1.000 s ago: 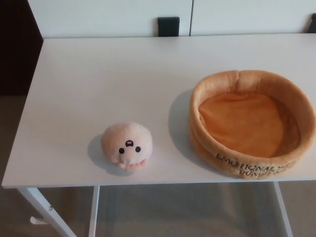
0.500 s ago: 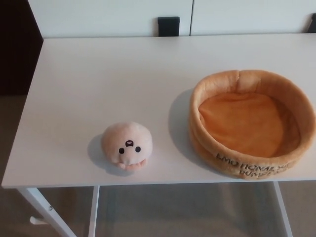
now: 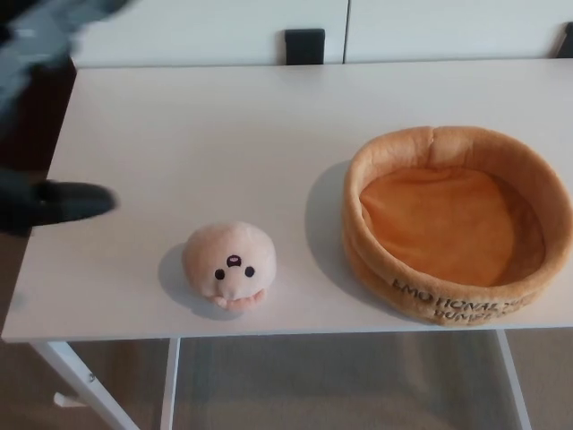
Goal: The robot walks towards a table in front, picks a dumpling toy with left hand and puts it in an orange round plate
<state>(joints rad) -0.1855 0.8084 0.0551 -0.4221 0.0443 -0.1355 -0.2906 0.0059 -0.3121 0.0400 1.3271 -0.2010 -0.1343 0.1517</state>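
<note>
White worktop [image 3: 224, 134], rectangular, viewed from the head camera looking down; its near edge runs across the lower part of the view, with white legs showing below at the left and right.

Dumpling toy [image 3: 229, 264]: pale peach plush, rounded, with a small face of two dark eyes and a mouth turned toward the camera. It sits on the worktop close to the near edge, left of centre, resting in its own shadow. Nothing touches it.

Orange round plate [image 3: 457, 148]: a soft plush dish with a raised padded wall and a brighter orange floor, dark lettering along the near outer wall. It stands on the worktop to the right of the toy, well apart from it, with bare worktop between them. Its interior holds nothing.

Left robot hand [image 3: 54, 202]: dark and blurred, entering from the left edge of the view at the worktop's left border, with one finger-like tip pointing right. It lies to the left of the toy and farther back, apart from it, and grips nothing. Whether its fingers are spread or closed cannot be told from the blur. A grey blurred shape crosses the upper left corner.

Right robot hand: does not show.

Surroundings: white panels behind the worktop, with a small black rectangular fitting [image 3: 304, 45] at the far edge. Floor visible below, brownish.
</note>
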